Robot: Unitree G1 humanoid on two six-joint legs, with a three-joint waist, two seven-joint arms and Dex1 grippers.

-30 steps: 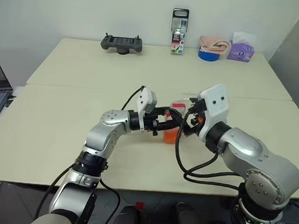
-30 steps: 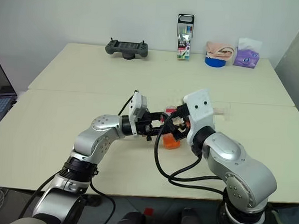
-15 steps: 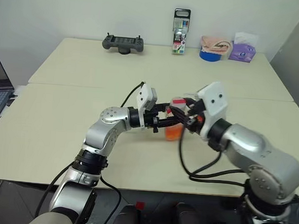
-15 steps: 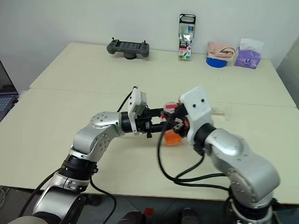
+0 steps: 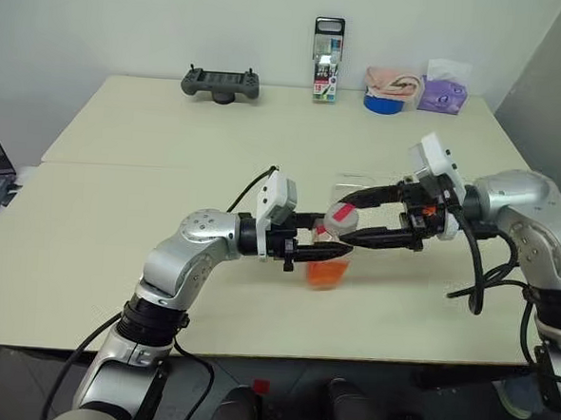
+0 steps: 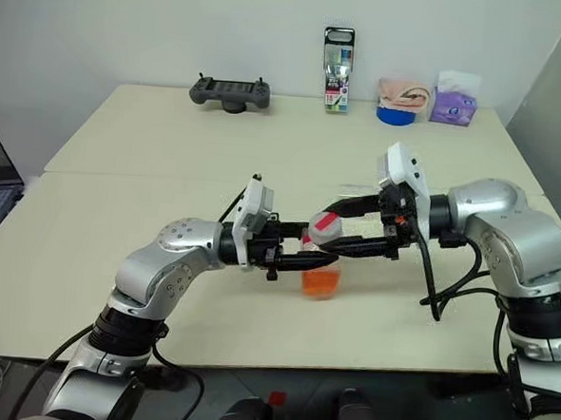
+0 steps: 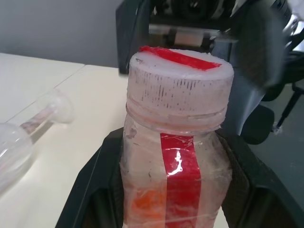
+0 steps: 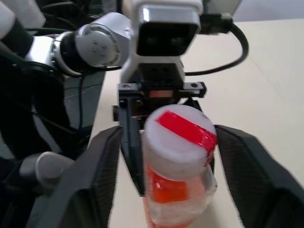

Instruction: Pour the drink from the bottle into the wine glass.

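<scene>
The bottle (image 5: 329,261) is held upright near the middle of the table (image 5: 121,162), clamped at its body between the closed fingers of the left gripper (image 5: 324,254), with the drink (image 6: 320,281) visible in its lower part. The right gripper (image 5: 346,222) is positioned from the right with its fingers (image 8: 99,166) spread apart on either side of the red-and-white cap (image 8: 179,135), clear of it on both sides. The wine glass (image 7: 21,137) is seen lying on its side on the table just beside the bottle.

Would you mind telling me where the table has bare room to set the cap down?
The near left of the table is bare, as is the middle band between the controller and the bottle. It is crowded around the bottle and along the far edge near the marker case.
</scene>
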